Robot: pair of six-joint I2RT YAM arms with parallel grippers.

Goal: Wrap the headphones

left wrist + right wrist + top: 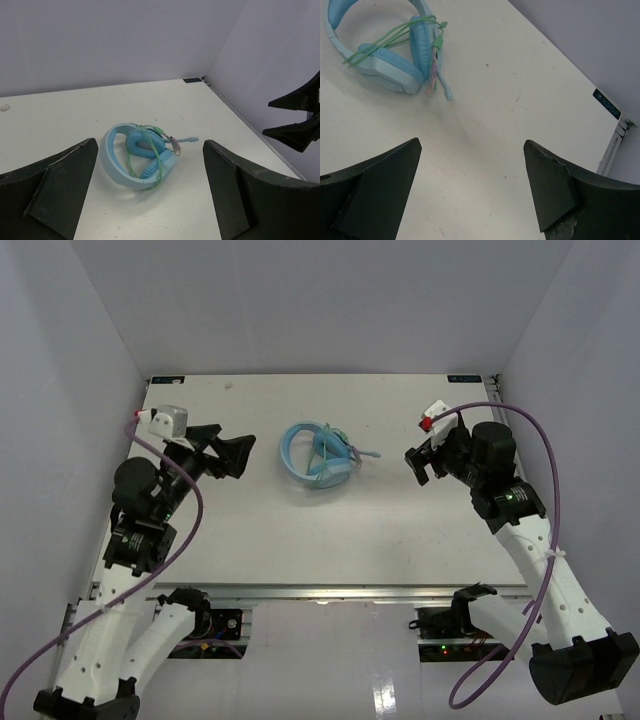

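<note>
The light blue headphones (316, 457) lie on the white table, mid-back, with the thin pale-green cord (327, 450) looped around the headband and earcups. They also show in the left wrist view (137, 160) and the right wrist view (380, 55). A small boom and plug (441, 82) stick out to the right. My left gripper (236, 454) is open and empty, left of the headphones and apart from them. My right gripper (419, 463) is open and empty, to their right.
The table (300, 530) is bounded by grey walls at left, back and right. Thick purple cables (545, 480) hang along both arms. My right gripper's fingers (295, 117) show at the right edge of the left wrist view.
</note>
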